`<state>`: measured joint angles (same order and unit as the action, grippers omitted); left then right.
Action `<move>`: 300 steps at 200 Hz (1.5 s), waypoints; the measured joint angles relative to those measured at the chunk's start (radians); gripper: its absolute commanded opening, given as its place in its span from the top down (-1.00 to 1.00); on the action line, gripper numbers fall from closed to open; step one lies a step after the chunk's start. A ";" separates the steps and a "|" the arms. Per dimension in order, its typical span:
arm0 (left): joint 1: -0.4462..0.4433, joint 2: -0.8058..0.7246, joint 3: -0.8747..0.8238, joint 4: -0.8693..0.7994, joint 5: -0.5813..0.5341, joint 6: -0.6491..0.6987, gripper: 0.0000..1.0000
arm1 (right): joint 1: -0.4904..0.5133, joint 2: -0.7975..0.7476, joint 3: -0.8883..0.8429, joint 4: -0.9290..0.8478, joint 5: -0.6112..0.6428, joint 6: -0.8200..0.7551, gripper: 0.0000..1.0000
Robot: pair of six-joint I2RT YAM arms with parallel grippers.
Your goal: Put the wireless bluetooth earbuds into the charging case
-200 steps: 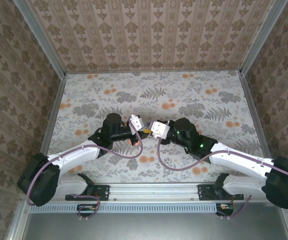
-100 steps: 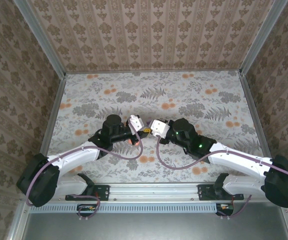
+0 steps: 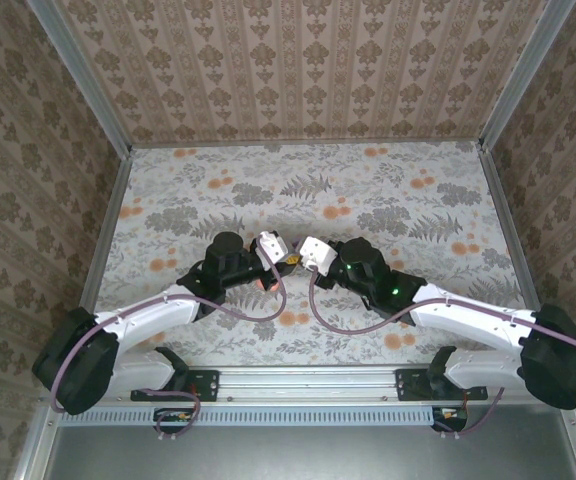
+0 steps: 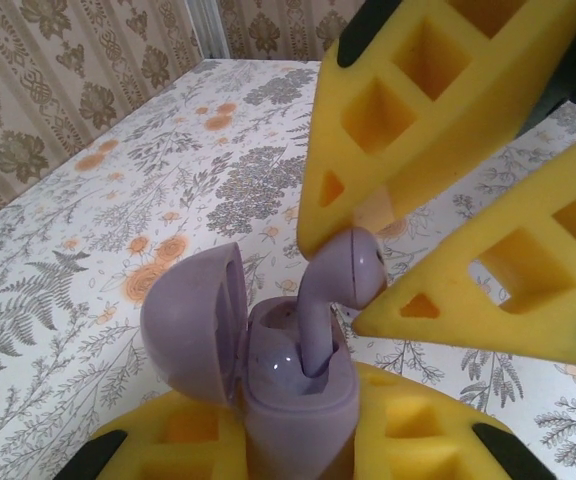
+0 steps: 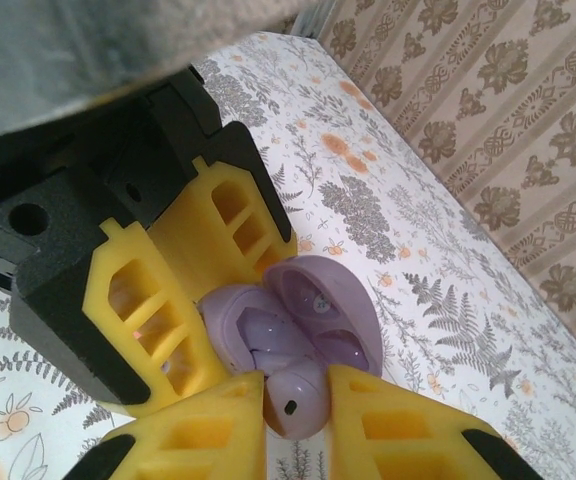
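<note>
The charging case (image 4: 298, 405) looks lilac-purple here and stands upright with its lid (image 4: 193, 320) swung open. My left gripper (image 4: 298, 445) is shut on the case body, also seen from the right wrist (image 5: 253, 335). My right gripper (image 5: 296, 400) is shut on the head of one lilac earbud (image 5: 300, 395). That earbud (image 4: 353, 270) has its stem down in the case's right slot, the head still above the rim. A glossy rounded shape fills the other slot; I cannot tell whether it is the second earbud. From above, the left gripper (image 3: 281, 256) and right gripper (image 3: 302, 256) meet tip to tip.
The floral-print table (image 3: 368, 190) stretches behind and to both sides of the grippers. Patterned walls (image 3: 298, 70) close it in at the back and sides. The left gripper's yellow fingers (image 5: 158, 310) stand close against the right gripper's.
My right gripper has edged left, closer to the left gripper. The left arm has hardly moved.
</note>
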<state>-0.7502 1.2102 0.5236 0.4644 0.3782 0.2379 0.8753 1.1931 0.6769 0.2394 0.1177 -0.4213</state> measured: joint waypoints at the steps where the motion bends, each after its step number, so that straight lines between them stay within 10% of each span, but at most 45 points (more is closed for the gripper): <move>1: 0.000 0.000 0.000 0.000 0.000 0.000 0.71 | 0.000 0.000 0.000 0.000 0.000 0.000 0.63; 178: -0.011 -0.017 -0.019 0.106 -0.025 0.010 0.71 | 0.016 -0.113 -0.034 0.004 -0.026 0.086 -0.01; 300: -0.007 -0.016 -0.022 0.175 -0.016 -0.006 0.71 | -0.089 -0.282 -0.084 -0.048 -0.209 0.278 0.23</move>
<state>-0.7574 1.1938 0.5018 0.6392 0.3622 0.2314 0.7860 0.9108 0.5934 0.1913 -0.0914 -0.1432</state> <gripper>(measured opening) 0.195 0.389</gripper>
